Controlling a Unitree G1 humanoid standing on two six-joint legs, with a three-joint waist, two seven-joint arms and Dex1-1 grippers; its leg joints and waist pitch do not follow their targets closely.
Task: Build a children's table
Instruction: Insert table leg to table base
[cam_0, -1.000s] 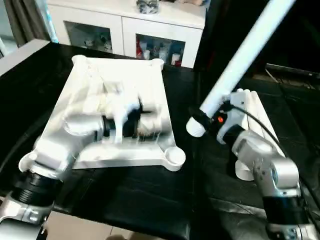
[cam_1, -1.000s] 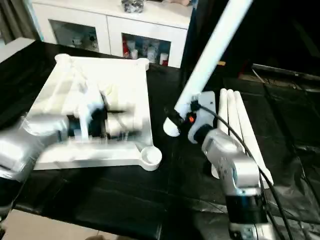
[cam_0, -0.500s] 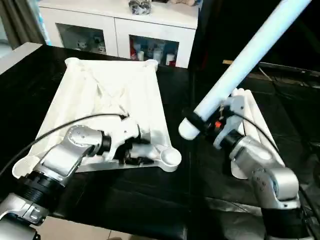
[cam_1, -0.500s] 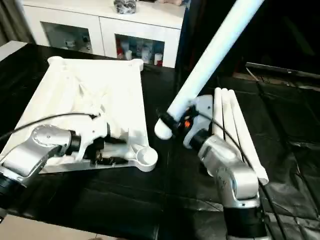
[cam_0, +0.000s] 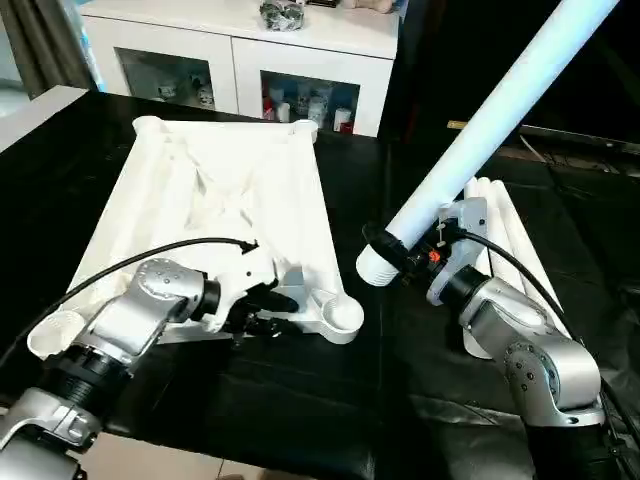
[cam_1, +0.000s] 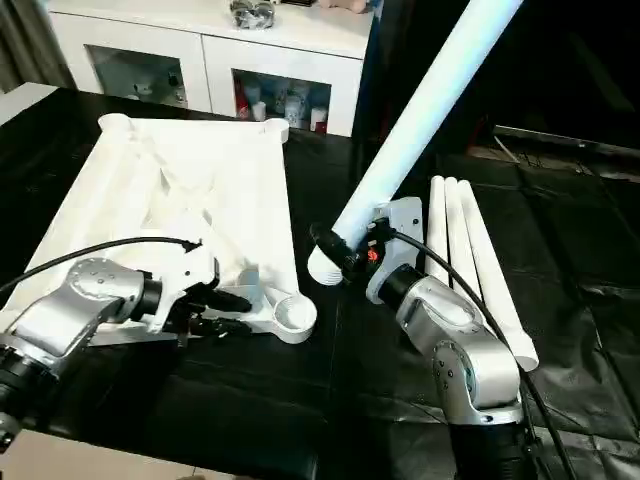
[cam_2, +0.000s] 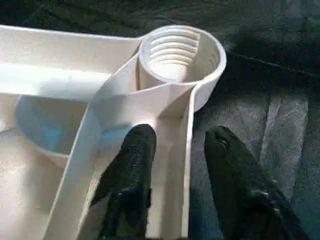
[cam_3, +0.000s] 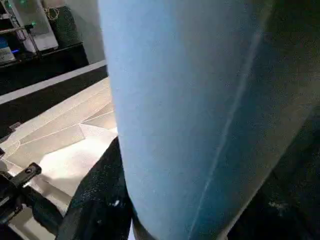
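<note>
From the head views, the upturned table top (cam_0: 220, 210) lies on the black surface (cam_0: 300, 400); the right pincer (cam_0: 400, 262) grips a raised leg (cam_0: 480, 130). The left wrist view shows the left pincer (cam_2: 172, 150) part-open, apparently straddling the rim beside a corner socket (cam_2: 180, 55).

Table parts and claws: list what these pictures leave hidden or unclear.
- Held leg: upper end cut off by the left eye view's top edge.
- Right claw: one finger mostly covered by that leg.
- Tabletop: near-left corner socket partly behind the left forearm.
- Cabinet contents: too small to identify.
</note>
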